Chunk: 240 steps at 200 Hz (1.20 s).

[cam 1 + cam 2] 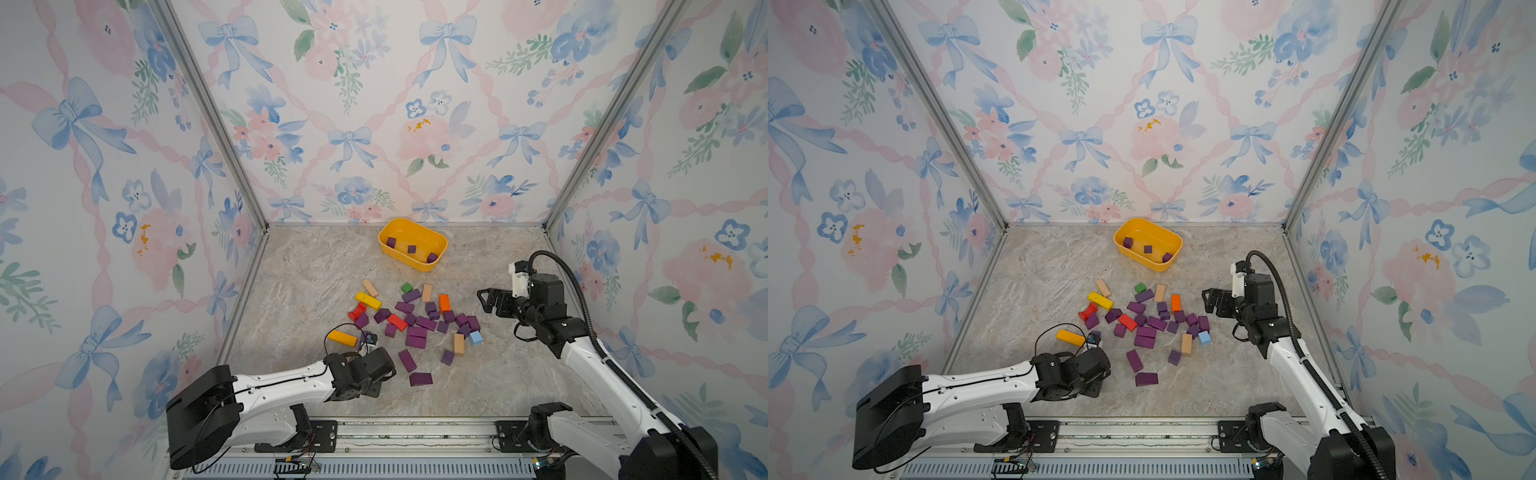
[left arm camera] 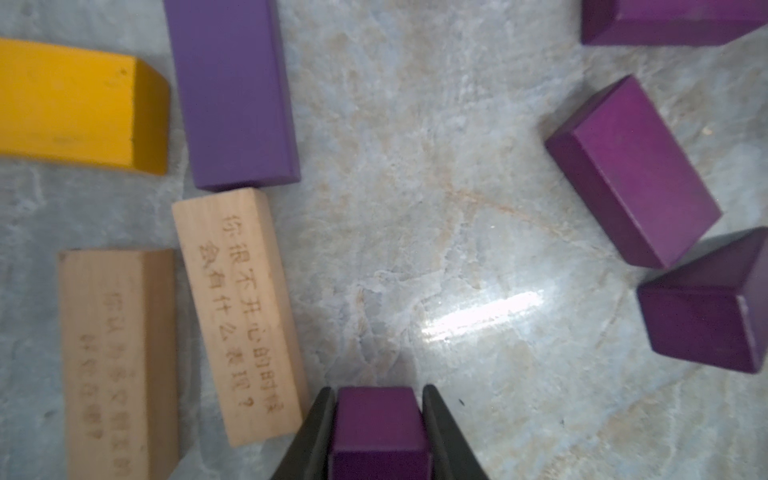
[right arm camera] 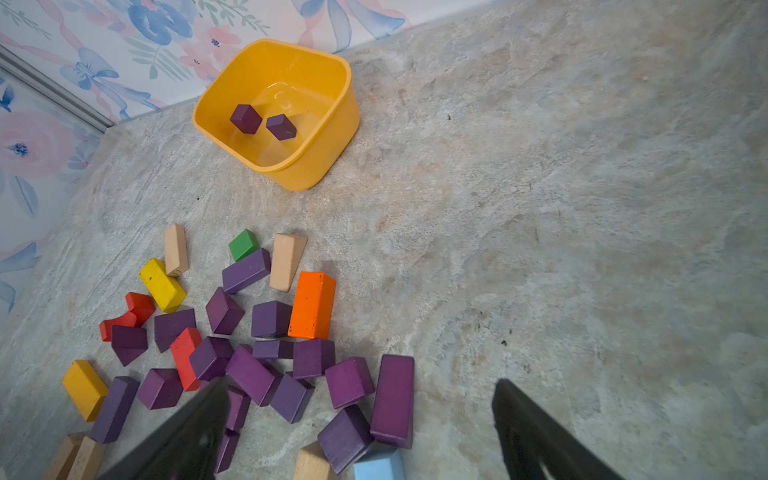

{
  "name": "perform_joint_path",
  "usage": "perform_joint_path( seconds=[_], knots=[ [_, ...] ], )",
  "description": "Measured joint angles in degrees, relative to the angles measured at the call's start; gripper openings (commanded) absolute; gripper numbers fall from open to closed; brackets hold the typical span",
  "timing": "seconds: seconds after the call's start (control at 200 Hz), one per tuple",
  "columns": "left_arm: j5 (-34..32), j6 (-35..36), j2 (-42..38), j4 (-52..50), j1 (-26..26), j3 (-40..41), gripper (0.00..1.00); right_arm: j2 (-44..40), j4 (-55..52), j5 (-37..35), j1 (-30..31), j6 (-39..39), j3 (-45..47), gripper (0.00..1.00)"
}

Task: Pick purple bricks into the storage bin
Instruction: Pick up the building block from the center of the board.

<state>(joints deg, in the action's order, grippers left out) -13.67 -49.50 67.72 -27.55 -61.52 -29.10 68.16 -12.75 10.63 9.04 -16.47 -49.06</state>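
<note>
Though begun, mostly undone: three purple bricks in storage bin; left tool pinching a purple brick; right tool spread wide, empty.

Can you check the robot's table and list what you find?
Surface: marbled tabletop, no spills seen.
Job's things: storage bin near the back wall holds three purple bricks; many more lie outside.
Clutter: orange block, green block and wooden bars mixed among them.
Grippers: left gripper shut on a purple brick; right gripper open, empty.
Cables: black wire loops over left wrist; ribbed hose follows right arm.
Surroundings: floral walls, metal rail at front.
</note>
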Motion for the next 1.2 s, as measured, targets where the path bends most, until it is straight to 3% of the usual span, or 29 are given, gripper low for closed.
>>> perform_joint_path(
  seconds=[0.215, 0.59, 1.2],
  knots=[
    [-0.7, 1.9, 1.6, -0.5, 0.1, -3.0, 0.32, 0.0, 0.5, 0.8, 0.0, 0.0, 0.7, 0.97],
    [-1.5, 10.7, 11.8, -0.3, 3.3, -17.5, 0.32, 0.0, 0.6, 1.6, -0.7, 0.0, 1.7, 0.97],
    [-3.3, 25.0, 22.2, 2.2, 13.4, -34.5, 0.29, -0.5, 0.2, 1.9, -3.0, -0.7, 2.6, 0.97]
  ],
)
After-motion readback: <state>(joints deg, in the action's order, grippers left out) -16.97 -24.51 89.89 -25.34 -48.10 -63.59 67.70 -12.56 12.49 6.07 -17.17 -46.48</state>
